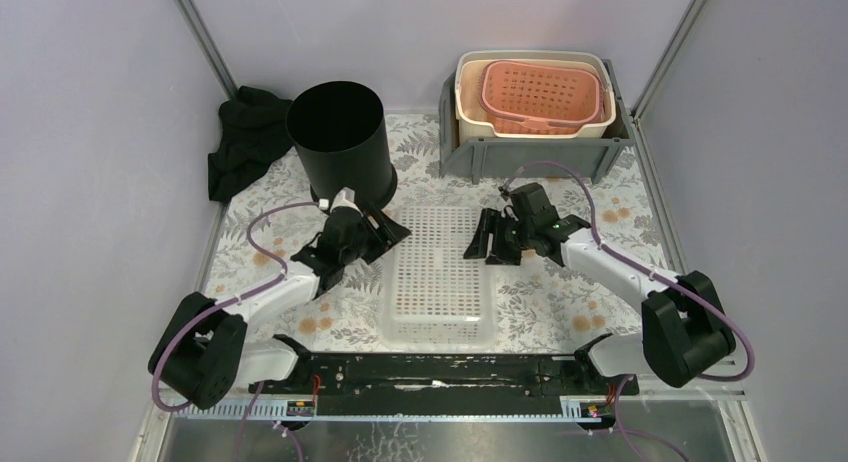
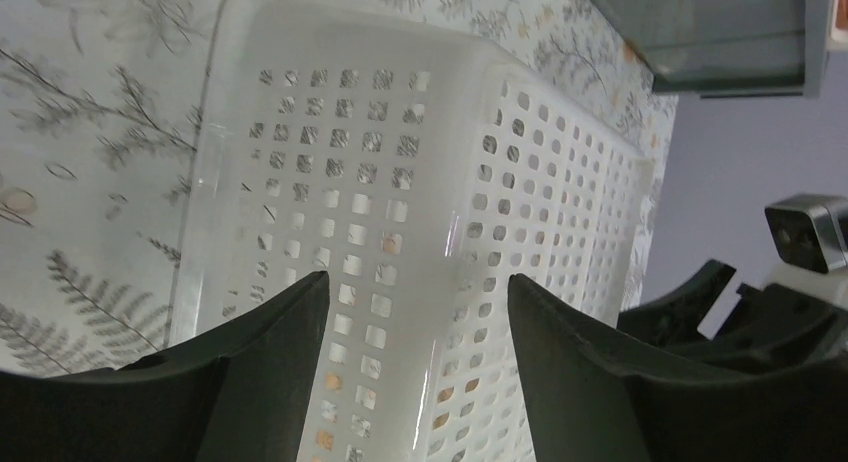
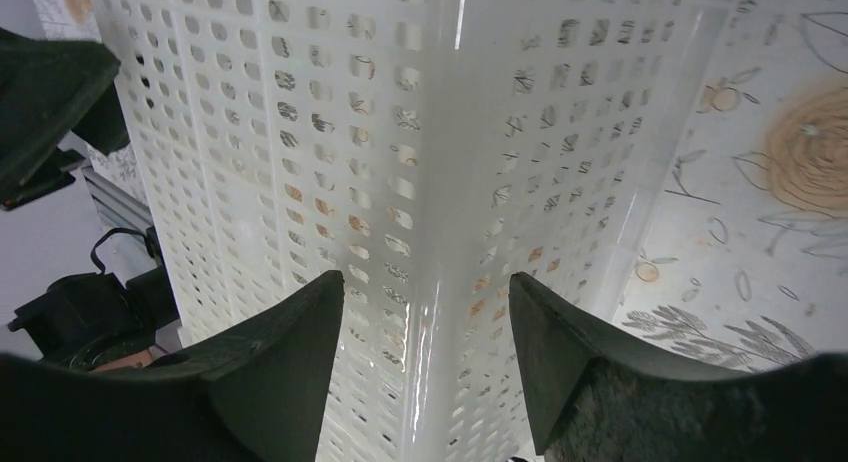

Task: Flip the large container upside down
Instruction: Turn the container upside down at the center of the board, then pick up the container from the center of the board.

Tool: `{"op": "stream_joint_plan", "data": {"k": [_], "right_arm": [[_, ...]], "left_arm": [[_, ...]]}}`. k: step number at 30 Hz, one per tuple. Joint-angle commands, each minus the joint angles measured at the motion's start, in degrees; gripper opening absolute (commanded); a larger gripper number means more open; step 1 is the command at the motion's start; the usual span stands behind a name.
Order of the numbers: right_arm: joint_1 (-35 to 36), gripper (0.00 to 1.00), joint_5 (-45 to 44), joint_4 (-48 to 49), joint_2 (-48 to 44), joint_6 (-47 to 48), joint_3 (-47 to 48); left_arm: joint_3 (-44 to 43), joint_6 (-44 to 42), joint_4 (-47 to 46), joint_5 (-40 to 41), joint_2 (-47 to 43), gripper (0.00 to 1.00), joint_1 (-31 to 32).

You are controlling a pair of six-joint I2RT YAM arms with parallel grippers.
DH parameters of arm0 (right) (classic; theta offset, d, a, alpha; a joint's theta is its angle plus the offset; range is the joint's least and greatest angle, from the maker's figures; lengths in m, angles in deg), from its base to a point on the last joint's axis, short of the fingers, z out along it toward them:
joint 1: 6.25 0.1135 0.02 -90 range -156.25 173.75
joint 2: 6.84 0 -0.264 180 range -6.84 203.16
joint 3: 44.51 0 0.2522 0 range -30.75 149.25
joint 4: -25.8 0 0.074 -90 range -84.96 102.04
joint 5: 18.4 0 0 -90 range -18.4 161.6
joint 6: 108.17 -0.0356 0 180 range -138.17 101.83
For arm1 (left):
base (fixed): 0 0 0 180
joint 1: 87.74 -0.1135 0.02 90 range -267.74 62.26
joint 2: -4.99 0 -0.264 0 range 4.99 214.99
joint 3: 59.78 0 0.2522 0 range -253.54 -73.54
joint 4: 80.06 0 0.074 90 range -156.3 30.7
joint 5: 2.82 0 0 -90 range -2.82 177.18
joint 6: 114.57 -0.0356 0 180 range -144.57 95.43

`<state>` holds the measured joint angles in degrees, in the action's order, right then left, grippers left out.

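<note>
- You had the large container [image 1: 440, 272], a white perforated basket, at the middle of the floral table [image 1: 610, 272], just beyond the arm bases. It lay with its holed base facing up and its flared rim down on the cloth.
- Your left gripper [image 1: 388, 230] sat at the container's 10 o'clock corner, jaws spread. In the left wrist view the fingers [image 2: 270, 352] stood either side of that corner edge without pinching it.
- Your right gripper [image 1: 482, 240] sat at the 2 o'clock corner, jaws likewise spread wide, the corner edge running between them in the right wrist view. Whether either gripper touched the plastic could not be told.
- At 11 o'clock from the container stood a black bucket [image 1: 340, 142], mouth up, with a black cloth [image 1: 240, 147] heaped beside it at its 9 o'clock.
- At 1 o'clock stood a grey bin [image 1: 530, 157] holding a cream tub [image 1: 470, 102], with a pink basket [image 1: 545, 97] nested in the tub.
</note>
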<state>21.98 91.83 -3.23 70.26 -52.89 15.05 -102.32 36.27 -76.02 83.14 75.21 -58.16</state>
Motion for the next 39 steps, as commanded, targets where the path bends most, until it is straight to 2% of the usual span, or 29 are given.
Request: {"op": "stream_joint_plan", "data": {"k": [1, 6, 12, 17, 23, 24, 25, 26, 27, 28, 33, 39], "right_arm": [[3.7, 0.67, 1.7, 5.1, 3.0, -2.7, 3.6], [4.7, 0.67, 1.7, 5.5, 6.3, -2.5, 6.5], [4.7, 0.67, 2.6, 5.4, 10.0, -1.5, 10.4], [4.8, 0.69, 3.1, 4.5, 12.8, -0.2, 13.3], [4.8, 0.87, -0.2, 0.1, 11.3, 3.4, 14.2], [4.9, 0.97, -0.8, -0.7, 10.5, 4.0, 13.9], [4.8, 1.0, -1.6, -1.4, 9.7, 4.5, 13.5], [4.8, 0.99, -2.3, -2.1, 8.7, 4.9, 13.1], [4.9, 1.0, -3.0, -2.9, 7.3, 5.3, 12.6], [4.8, 1.0, -3.7, -3.5, 6.2, 5.5, 12.0], [4.8, 0.99, -6.1, -6.5, 1.0, 6.8, 9.6], [4.8, 0.99, -7.5, -9.4, -4.3, 7.8, 7.6]], "left_arm": [[-4.3, -2.8, -0.4, -1.8, 2.4, 0.72, -2.0], [-7.0, -3.9, 0.6, -2.6, 4.6, 0.71, -3.7], [-8.3, -4.8, 3.5, -1.9, 3.0, 0.71, -4.9], [-11.4, -6.3, 10.3, -0.9, 0.3, 0.73, -6.1], [-23.1, -7.8, 28.2, 3.1, -3.9, 0.76, -6.2], [-25.4, -8.2, 30.6, 4.1, -4.5, 0.77, -6.2], [-27.6, -8.5, 33.3, 5.3, -5.0, 0.79, -6.2], [-29.8, -9.0, 35.6, 6.6, -5.5, 0.82, -6.2], [-31.8, -9.6, 37.5, 8.0, -5.8, 0.98, -6.2], [-33.9, -10.1, 39.3, 9.4, -6.0, 1.0, -6.2], [-44.3, -12.8, 47.2, 16.9, -1.3, 1.0, -6.5], [-56.4, -10.3, 55.6, 23.7, 7.3, 1.0, -8.1]]}}
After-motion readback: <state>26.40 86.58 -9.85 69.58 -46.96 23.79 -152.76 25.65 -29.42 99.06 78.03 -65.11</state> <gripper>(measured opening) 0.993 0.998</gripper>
